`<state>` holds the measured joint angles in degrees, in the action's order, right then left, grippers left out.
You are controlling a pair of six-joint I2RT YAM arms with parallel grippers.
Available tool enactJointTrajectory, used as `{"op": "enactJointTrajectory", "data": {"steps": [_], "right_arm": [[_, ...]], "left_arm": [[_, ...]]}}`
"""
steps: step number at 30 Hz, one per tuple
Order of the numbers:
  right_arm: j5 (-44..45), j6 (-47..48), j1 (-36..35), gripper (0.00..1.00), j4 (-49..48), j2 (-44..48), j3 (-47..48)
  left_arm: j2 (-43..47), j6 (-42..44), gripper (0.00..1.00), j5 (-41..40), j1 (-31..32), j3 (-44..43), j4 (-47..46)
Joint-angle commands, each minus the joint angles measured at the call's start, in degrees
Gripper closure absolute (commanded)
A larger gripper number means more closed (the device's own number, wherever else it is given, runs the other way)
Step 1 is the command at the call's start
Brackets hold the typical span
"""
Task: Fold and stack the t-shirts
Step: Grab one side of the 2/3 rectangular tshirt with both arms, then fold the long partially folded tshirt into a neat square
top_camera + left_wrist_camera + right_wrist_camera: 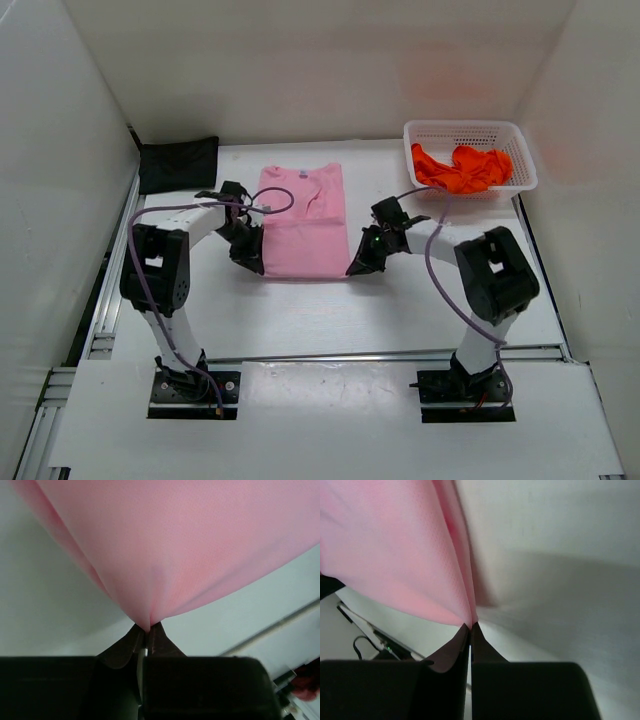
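White tabletop (300, 320) fills the enclosure, with pale walls on three sides and both arm bases bolted at the near edge. Just beyond them I see the left gripper (249, 260) at the near left corner of the light pink t-shirt (300, 225), and the right gripper (358, 266) at its near right corner. From above, the black gripper bodies hide the fingertips. My wrist cameras settle it: on each side the two fingers are pinched together with a peak of pink cloth caught between the tips, the fabric rising away from the table.

From overhead the pink shirt lies mid-table as a tall rectangle, collar at the far end. Only that view reaches further. At the far left, against the back wall, sits the black t-shirt (178, 163), a compact dark bundle. At the far right, the white mesh basket (520, 150) holds the orange-red t-shirt (465, 170), crumpled inside it.
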<state>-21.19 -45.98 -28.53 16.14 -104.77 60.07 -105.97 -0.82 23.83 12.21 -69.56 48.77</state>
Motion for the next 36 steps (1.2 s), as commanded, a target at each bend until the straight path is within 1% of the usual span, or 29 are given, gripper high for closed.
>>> {"op": "enactJointTrajectory", "data": {"steps": [1, 2, 4, 7, 9, 11, 14, 15, 17, 21, 22, 25, 26, 30, 33, 36], "right_arm": [[-0.9, 2.6, -1.4, 1.00, 3.3, 8.9, -2.8], [-0.3, 2.6, -2.2, 1.00, 4.6, 10.2, -4.1], [0.6, 3.3, -5.2, 1.00, 8.2, 14.5, -5.1], [4.0, 2.7, -10.1, 1.00, 11.6, 20.4, -7.3], [5.3, 1.0, -12.9, 1.00, 12.2, 24.9, -9.5], [6.5, -1.9, -15.1, 1.00, 12.2, 29.2, -11.5], [8.8, -3.9, -18.2, 1.00, 15.7, 33.6, -11.5], [10.5, -4.6, -19.1, 1.00, 16.6, 34.4, -11.5], [12.0, -5.4, -21.8, 1.00, 19.4, 36.3, -10.8], [13.7, -9.1, -26.7, 1.00, 21.8, 38.5, -11.6], [13.7, -9.8, -28.4, 1.00, 23.4, 39.5, -10.9], [17.7, -12.6, -31.5, 1.00, 26.6, 41.9, -7.6], [18.3, -13.7, -31.5, 1.00, 28.4, 41.9, -7.0], [20.9, -14.8, -32.2, 1.00, 29.1, 43.3, -5.5], [23.4, -11.9, -30.9, 1.00, 29.1, 40.9, -2.3], [23.4, -7.8, -26.9, 1.00, 29.1, 35.2, 2.1]], "left_arm": [[4.4, 0.8, 0.89, -1.0, 1.1, -1.8, 12.6], [3.6, 0.8, 0.89, -0.4, 1.1, -3.9, 16.3], [2.2, 0.8, 0.89, 1.6, 1.7, -5.4, 24.9], [7.2, 0.8, 0.89, -4.1, 3.0, -5.9, 25.8], [10.5, 0.8, 0.89, -4.1, 5.1, -6.8, 29.4], [13.9, 0.8, 0.89, -6.3, 7.5, -5.9, 31.9], [17.5, 0.8, 0.89, -9.8, 9.9, -2.7, 33.1], [20.3, 0.8, 0.89, -10.8, 11.8, -0.7, 33.1], [23.0, 0.8, 0.89, -12.4, 13.5, 1.3, 33.1], [29.8, 0.8, 0.89, -12.9, 17.8, 4.8, 33.1], [30.9, 0.8, 0.89, -12.9, 17.9, 4.8, 33.1], [34.5, 0.8, 0.89, -14.1, 17.9, 4.8, 33.1], [35.2, 0.8, 0.89, -14.1, 17.9, 4.0, 33.1], [35.8, 0.8, 0.89, -13.6, 17.9, 4.0, 33.1], [32.2, 0.8, 0.89, -12.5, 17.3, 1.4, 33.1], [26.8, 0.8, 0.89, -11.4, 13.3, -5.5, 33.1]]}}
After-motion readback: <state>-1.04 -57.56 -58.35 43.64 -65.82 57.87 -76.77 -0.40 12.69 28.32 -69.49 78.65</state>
